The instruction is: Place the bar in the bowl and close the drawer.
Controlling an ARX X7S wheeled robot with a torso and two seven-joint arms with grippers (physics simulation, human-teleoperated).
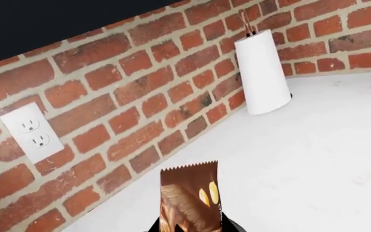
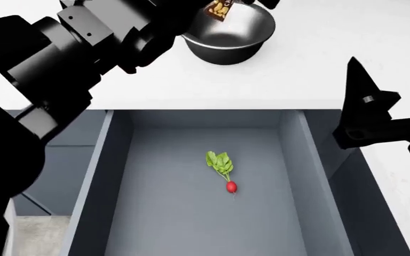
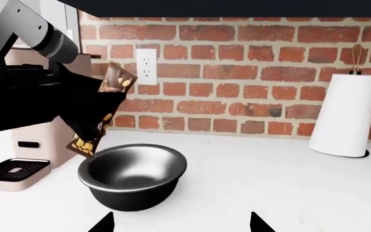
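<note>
Left wrist view: my left tool (image 1: 189, 227) pinches the bar (image 1: 189, 195) around its middle. It looks thin, light, stiff, with a slick wrapper.

Head view: the bar hangs above the bowl (image 2: 228, 33) rim; drawer (image 2: 190, 213) open.

Right wrist view: my right tool (image 3: 179, 223) is spread and empty over the bench (image 3: 289, 174).

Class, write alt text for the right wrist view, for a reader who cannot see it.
The left gripper holds a brown bar just above the rim of a dark steel bowl on a white counter. Behind stand a brick wall, a paper towel roll and a coffee machine.
</note>
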